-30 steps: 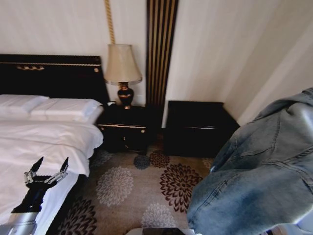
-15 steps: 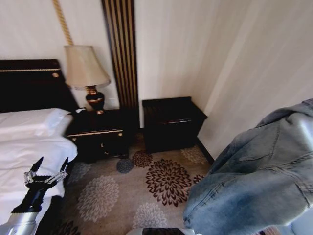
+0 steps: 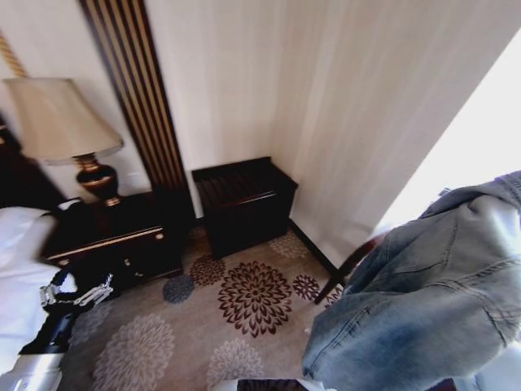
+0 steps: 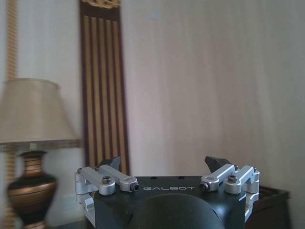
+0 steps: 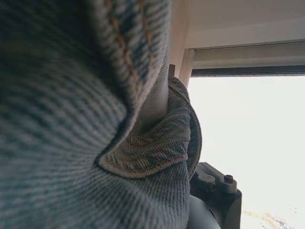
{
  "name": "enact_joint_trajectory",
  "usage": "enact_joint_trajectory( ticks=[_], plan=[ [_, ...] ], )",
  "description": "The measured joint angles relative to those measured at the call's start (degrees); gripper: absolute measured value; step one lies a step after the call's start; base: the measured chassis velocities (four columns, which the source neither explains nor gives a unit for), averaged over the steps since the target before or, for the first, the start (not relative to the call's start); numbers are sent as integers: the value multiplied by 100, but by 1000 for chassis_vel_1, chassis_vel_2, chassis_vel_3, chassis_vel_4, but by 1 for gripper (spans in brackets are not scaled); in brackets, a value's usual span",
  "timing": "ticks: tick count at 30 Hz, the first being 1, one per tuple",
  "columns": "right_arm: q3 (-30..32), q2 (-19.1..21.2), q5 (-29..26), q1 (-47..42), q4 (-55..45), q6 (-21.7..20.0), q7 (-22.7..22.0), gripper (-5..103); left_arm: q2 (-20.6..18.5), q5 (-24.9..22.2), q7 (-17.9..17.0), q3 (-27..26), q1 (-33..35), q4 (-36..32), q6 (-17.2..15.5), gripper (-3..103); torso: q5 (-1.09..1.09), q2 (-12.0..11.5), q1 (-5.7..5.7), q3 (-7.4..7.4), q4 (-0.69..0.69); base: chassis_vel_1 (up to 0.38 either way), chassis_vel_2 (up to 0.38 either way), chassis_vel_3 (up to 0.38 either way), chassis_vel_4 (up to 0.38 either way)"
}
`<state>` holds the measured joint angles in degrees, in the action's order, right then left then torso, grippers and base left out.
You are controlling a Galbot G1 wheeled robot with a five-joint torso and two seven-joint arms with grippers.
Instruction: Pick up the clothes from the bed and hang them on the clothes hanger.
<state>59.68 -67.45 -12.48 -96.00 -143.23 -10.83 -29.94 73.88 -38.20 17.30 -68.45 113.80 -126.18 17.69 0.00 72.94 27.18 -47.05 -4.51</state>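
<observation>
The clothes (image 3: 423, 301), a light blue denim jacket, hang in a bunch at the right of the head view, held up off the floor. In the right wrist view the denim (image 5: 86, 119) crowds the lens, and my right gripper (image 5: 217, 188) grips a fold with its fingertips buried in the cloth. My left gripper (image 3: 77, 291) is low on the left, open and holding nothing; the left wrist view shows it (image 4: 164, 163) spread wide against the wall. A strip of the bed (image 3: 15, 269) with white sheets shows at the left edge. The clothes hanger is out of view.
A lamp (image 3: 61, 122) stands on a black nightstand (image 3: 114, 244) by the bed. A dark low bench (image 3: 244, 199) sits against the striped wall panel (image 3: 138, 90). A wooden chair leg (image 3: 350, 265) pokes out beside the jacket. Flower-patterned carpet (image 3: 252, 297) lies ahead, with a bright window (image 3: 480, 147) to the right.
The whole head view has swung to the right, so the camera turned: bed, lamp and nightstand slid left and the window came in. Both grippers keep their places in the picture.
</observation>
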Motion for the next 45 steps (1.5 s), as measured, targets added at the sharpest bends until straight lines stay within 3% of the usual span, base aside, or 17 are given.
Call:
enact_joint_trajectory(
  ticks=[33, 45],
  plan=[
    [-129, -325, 86, -105, -1, -12, -26, 22, 0, 0, 0, 0, 0, 0, 0, 100, 0, 0, 1, 0, 0, -124, -126, -121, -118],
    [-184, -358, 131, -140, -1, -17, -14, 22, 0, 0, 0, 0, 0, 0, 0, 100, 1, 0, 0, 0, 0, -226, -311, -27, 42]
  ],
)
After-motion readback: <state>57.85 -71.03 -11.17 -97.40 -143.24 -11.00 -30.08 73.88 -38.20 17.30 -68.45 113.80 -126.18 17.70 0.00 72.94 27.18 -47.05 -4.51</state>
